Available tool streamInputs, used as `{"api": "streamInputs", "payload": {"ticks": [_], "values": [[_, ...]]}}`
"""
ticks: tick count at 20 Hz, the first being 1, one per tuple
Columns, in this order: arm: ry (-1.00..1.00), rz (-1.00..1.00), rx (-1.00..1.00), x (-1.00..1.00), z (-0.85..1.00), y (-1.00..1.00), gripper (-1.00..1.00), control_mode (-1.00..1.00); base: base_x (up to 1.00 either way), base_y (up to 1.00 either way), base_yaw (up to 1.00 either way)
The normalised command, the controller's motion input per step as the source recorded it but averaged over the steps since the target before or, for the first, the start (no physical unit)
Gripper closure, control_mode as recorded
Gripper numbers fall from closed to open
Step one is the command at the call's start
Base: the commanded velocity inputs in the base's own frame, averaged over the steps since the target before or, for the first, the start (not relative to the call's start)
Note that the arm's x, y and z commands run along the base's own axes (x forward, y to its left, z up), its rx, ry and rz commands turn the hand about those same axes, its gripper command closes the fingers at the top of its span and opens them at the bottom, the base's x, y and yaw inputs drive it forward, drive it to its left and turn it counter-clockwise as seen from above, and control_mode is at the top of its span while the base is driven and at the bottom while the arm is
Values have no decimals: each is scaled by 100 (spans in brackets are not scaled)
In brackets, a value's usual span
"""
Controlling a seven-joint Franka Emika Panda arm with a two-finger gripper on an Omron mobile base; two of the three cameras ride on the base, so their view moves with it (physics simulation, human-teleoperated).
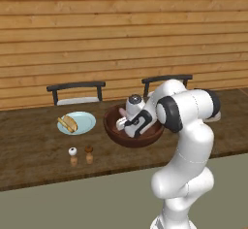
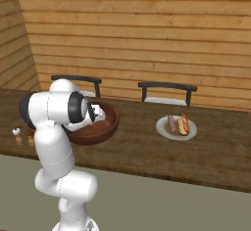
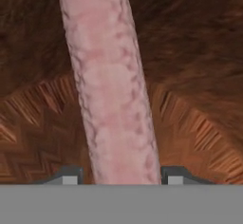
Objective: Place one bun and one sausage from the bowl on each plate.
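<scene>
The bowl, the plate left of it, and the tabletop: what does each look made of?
The bowl looks like dark reddish-brown wood with a matte finish; the hand view shows streaky grain on its inside. The plate is pale blue-grey, smooth and even, probably glazed ceramic, though plastic can't be ruled out. The tabletop looks like dark brown wood, with faint grain lines and little shine.

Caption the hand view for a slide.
Gripper fingertips flank a pink sausage lying inside the wooden bowl.
</scene>
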Motion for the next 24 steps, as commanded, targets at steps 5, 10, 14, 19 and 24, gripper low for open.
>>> {"api": "streamInputs", "payload": {"ticks": [5,10,14,19,24], "values": [[0,0,0,0,6,0,100,-100,0,0,0],[-4,0,7,-3,75,2,100,-100,0,0,0],[0,7,2,-11,100,43,100,-100,0,0,0],[-9,8,5,-9,100,54,100,-100,0,0,0],[8,13,0,29,67,99,100,-100,0,0,0]]}}
